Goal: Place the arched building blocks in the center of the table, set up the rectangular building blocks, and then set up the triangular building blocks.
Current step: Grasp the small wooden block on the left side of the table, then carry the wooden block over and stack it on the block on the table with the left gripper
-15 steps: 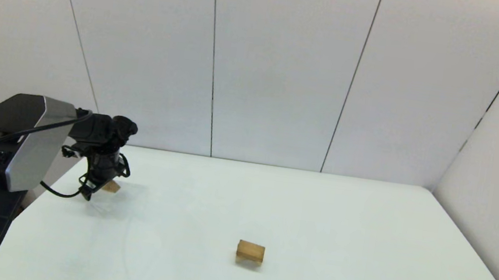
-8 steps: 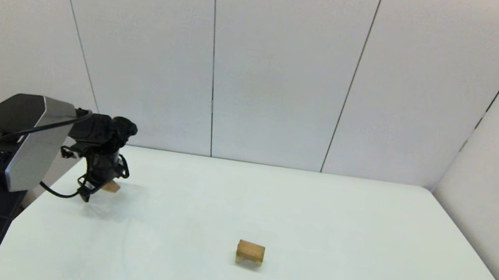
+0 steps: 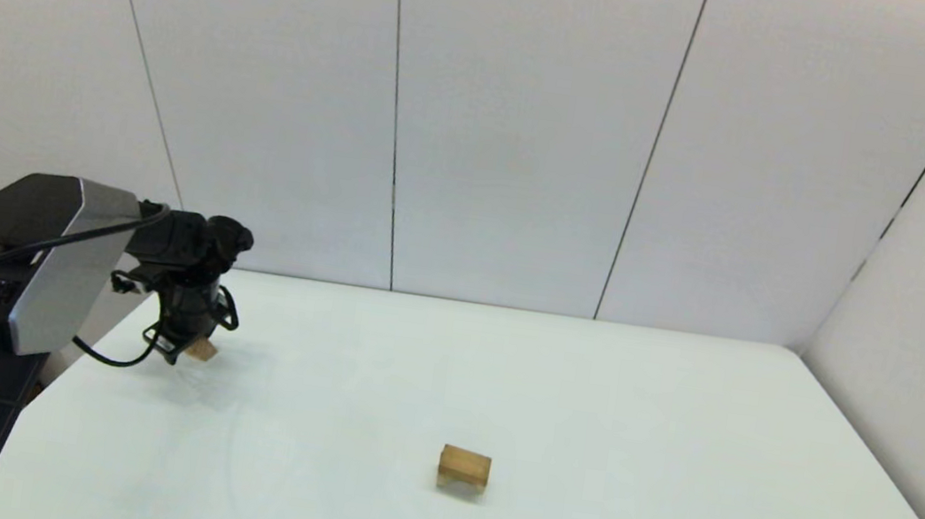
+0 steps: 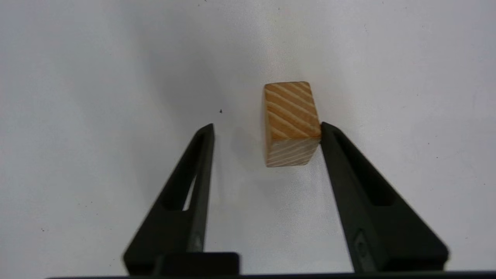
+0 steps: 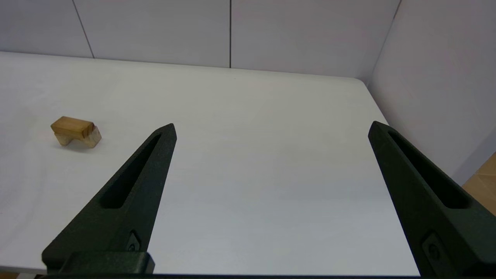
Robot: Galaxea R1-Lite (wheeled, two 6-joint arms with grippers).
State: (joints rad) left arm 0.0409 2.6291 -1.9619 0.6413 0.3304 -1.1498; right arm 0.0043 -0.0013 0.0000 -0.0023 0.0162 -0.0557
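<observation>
The arched building block stands near the middle of the table, hollow side down; it also shows in the right wrist view. At the far left, my left gripper points down over a plain tan boxy block, the rectangular building block. In the left wrist view that block rests on the table between the open fingers of the left gripper, with one fingertip touching its edge. My right gripper hangs open and holds nothing. The triangular building block is out of view.
White wall panels close the back and right side of the table. The table's left edge runs close beside my left arm.
My left gripper has partly closed over the block at the far left. The arched block has not moved.
</observation>
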